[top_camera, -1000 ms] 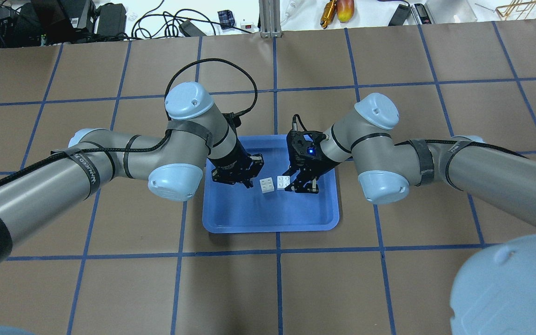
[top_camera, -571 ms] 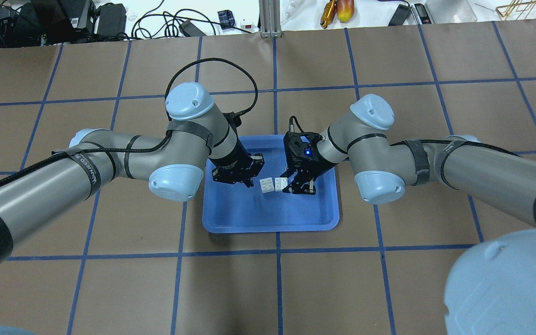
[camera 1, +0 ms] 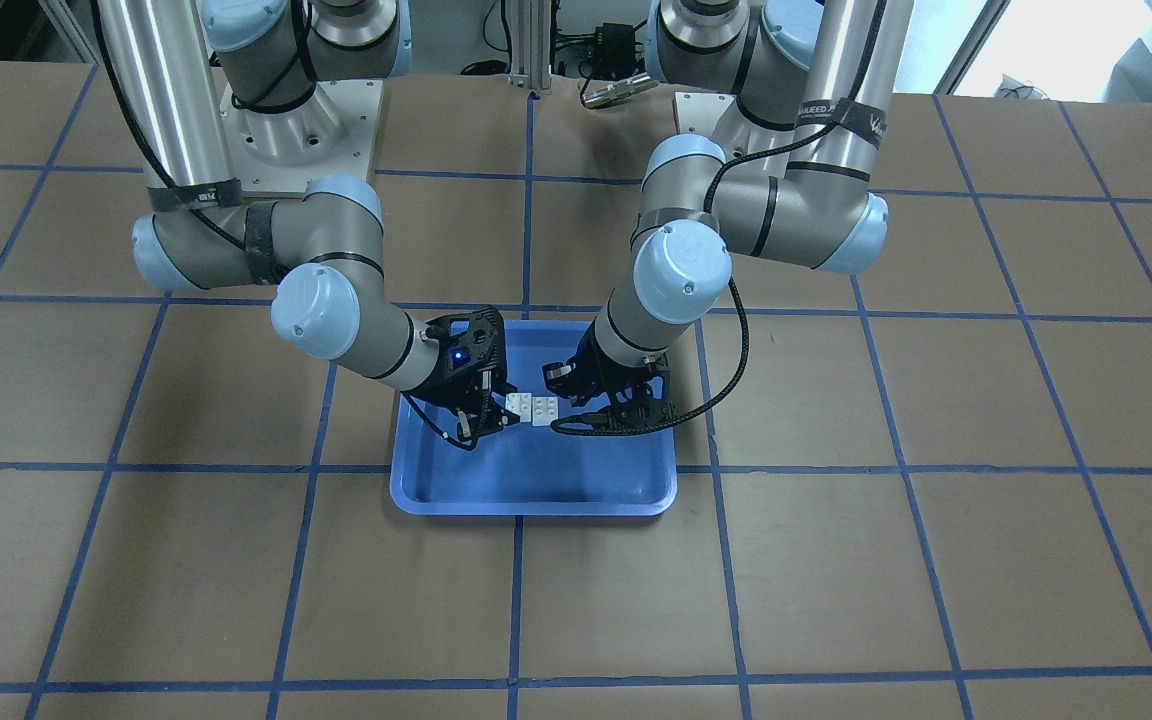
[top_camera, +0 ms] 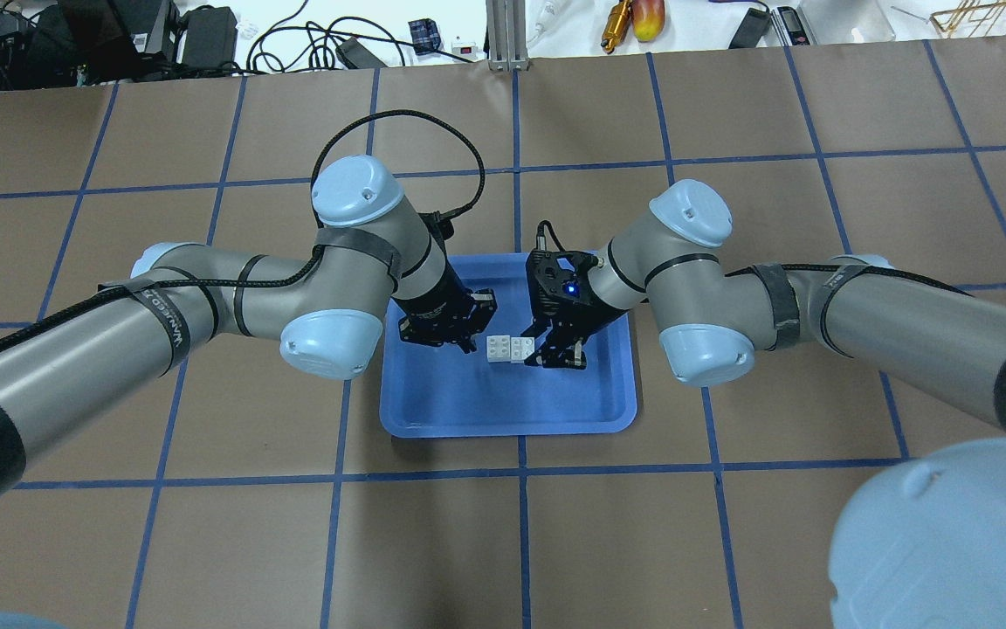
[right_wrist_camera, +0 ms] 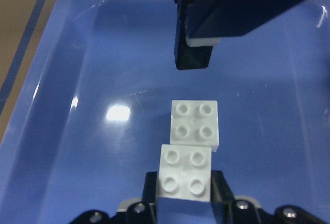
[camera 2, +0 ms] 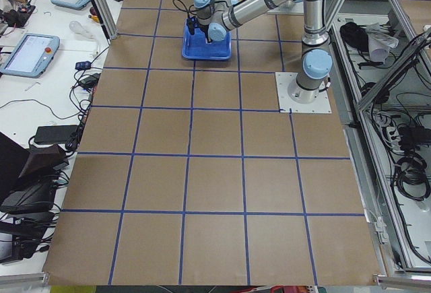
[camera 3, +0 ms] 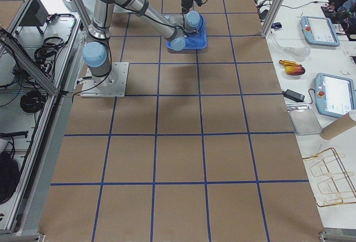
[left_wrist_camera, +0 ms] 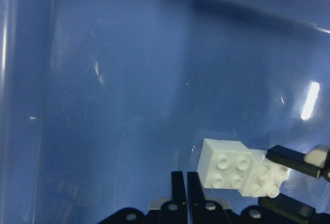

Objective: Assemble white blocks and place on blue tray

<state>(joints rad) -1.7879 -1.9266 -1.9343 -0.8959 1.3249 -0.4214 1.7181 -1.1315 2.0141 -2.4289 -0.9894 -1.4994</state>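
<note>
**Edge to edge, one pinched, one loose**

On the brown table ruled with blue grid lines, a rectangular blue plastic tray with rounded corners and a shallow raised rim. Reaching in over the tray from opposite sides, both grey arms, wrists low above its floor.

Near the middle of the tray, two small white plastic square bricks, four round studs upward on each:
- Just to the robot's right of the tray's middle, the held white brick, clamped on two opposite sides by the right gripper, its fingers closed snugly against the plastic.
- Cannot tell whether this brick rests on the tray floor or hangs barely above it.
- Just to the robot's left of the tray's middle, the free white brick, flat on the tray floor, with nothing gripping it.
- Touching side by side, not stacked, and a little offset from each other sideways in the right wrist view.

Further toward the tray's left side, the left gripper, fingers pressed together with nothing between them. Tips pointing down at the tray floor, near the free white brick but apart from it, on the side away from the held white brick
</note>
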